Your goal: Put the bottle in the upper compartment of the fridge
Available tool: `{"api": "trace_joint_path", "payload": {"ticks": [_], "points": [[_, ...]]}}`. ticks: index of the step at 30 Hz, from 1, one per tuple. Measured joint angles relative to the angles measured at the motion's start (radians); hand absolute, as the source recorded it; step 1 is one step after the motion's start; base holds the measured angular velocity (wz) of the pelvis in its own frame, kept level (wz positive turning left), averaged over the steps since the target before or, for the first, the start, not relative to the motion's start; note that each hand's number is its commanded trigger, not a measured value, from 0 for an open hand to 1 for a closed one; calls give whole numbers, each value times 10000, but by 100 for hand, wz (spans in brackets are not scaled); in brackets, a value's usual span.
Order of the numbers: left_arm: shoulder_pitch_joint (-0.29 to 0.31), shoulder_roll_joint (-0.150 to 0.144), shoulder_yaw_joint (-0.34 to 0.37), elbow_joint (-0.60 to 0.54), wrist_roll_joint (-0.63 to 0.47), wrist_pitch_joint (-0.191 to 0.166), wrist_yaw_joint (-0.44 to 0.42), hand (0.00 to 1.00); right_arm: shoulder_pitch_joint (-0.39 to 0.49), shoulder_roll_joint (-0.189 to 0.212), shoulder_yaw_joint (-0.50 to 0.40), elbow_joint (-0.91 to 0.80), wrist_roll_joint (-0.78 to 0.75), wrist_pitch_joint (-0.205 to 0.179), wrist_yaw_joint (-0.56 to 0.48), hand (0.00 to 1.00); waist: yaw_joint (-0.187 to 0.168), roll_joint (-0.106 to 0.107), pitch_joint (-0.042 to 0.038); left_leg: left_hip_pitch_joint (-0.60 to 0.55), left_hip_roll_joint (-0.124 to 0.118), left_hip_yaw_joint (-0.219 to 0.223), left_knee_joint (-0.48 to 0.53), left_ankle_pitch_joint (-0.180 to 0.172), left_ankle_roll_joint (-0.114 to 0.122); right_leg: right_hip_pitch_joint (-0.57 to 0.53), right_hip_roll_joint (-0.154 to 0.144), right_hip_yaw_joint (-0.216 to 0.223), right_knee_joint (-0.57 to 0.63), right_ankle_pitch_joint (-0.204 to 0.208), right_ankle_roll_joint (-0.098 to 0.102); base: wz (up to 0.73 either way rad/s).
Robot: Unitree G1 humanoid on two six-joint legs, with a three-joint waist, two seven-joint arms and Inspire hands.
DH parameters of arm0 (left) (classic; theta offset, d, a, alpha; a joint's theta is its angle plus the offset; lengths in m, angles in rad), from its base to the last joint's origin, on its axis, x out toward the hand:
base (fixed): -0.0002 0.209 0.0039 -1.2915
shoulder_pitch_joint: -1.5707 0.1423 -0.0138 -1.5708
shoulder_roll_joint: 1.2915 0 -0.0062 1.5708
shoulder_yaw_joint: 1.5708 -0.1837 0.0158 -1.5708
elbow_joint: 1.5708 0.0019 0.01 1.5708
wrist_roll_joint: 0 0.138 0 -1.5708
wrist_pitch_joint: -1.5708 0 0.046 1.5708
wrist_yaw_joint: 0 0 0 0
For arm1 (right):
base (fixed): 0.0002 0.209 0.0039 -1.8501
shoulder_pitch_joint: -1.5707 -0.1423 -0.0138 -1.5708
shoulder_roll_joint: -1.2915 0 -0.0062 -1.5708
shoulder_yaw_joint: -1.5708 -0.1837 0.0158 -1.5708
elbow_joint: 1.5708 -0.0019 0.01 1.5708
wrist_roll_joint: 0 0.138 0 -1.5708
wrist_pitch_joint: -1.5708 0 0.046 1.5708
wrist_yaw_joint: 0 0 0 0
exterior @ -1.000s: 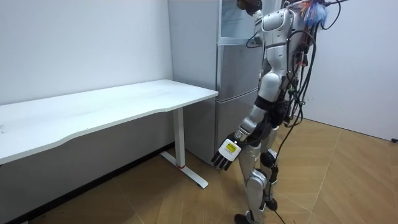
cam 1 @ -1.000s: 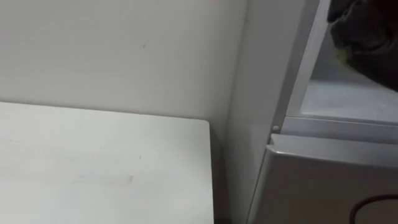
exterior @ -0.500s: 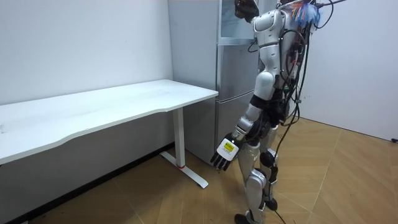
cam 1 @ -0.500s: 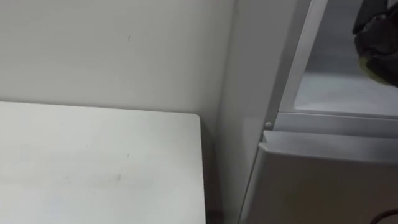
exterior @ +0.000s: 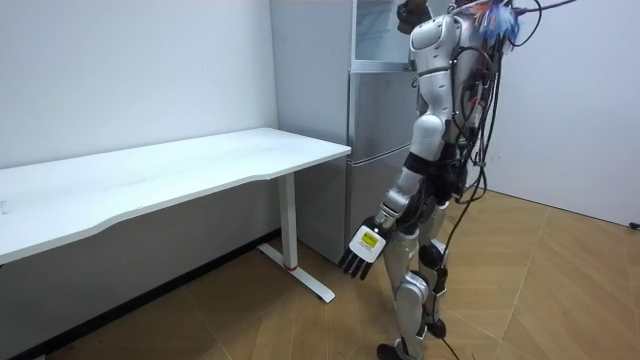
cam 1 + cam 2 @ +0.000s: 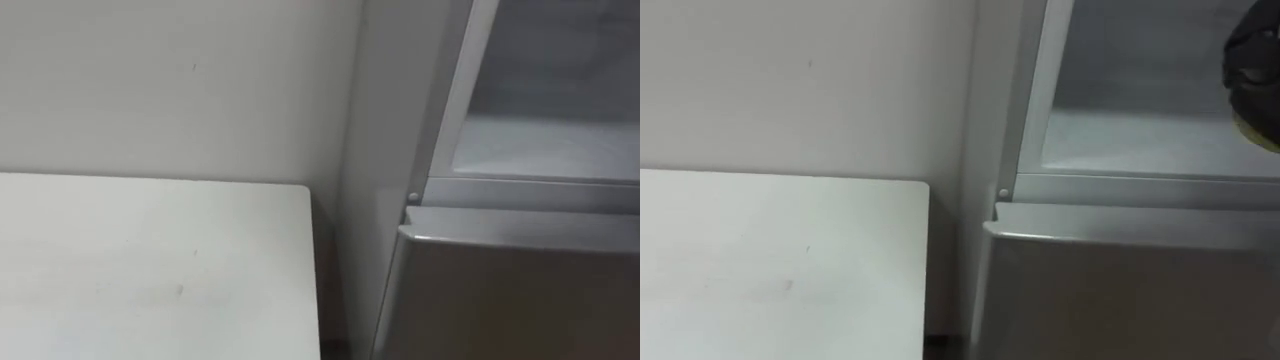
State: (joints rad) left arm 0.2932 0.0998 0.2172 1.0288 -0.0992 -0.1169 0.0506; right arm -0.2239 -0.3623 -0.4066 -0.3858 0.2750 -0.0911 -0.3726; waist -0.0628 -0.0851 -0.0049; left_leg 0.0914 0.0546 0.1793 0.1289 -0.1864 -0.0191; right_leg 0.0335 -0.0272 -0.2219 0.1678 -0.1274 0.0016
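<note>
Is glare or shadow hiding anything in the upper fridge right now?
Right eye view: no glare; the upper fridge shelf is evenly lit; the right hand is a dark shape cut by the frame edge, what it holds unreadable. Left eye view: same soft light on the table. Room view: even light, the left hand hangs plainly visible.

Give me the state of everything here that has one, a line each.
Upper fridge: open, inside showing.
Lower fridge door: shut.
Right hand: up inside the upper fridge, grip cannot be told.
Bottle: likely the yellowish bit under that hand; held or set down, unclear.
Left hand: hanging at the side, open.
</note>
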Motion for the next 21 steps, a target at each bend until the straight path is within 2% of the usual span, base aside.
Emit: {"api": "trace_joint_path", "payload": {"ticks": [3, 7, 14, 21], "points": [[229, 19, 235, -92, 7, -5, 133, 0, 687, 0, -492, -296, -18, 38, -425, 100, -162, -123, -26, 17, 2, 93, 1, -15, -16, -9, 12, 75, -14, -50, -16, -7], [285, 27, 472, -111, 155, -6, 153, 0, 1270, 0, -1091, -707, -64, 35, -759, 100, -207, -133, -21, 61, 13, 273, 1, -33, -19, -67, 42, 273, -8, -50, -16, -13], [296, 40, 550, -160, 265, 0, 196, 0, 1499, 0, -1370, -905, -69, 29, -1281, 100, -437, -66, -60, 101, 41, 421, 2, -62, -28, -162, 104, 522, 23, -42, -28, -9], [244, 34, 521, -181, 261, 6, 264, 0, 1498, -1, -1364, -1106, -69, 22, -1245, 100, -479, -81, -24, 236, 66, 729, -17, -94, -39, -134, 143, 773, 50, -38, -36, -12]]}}
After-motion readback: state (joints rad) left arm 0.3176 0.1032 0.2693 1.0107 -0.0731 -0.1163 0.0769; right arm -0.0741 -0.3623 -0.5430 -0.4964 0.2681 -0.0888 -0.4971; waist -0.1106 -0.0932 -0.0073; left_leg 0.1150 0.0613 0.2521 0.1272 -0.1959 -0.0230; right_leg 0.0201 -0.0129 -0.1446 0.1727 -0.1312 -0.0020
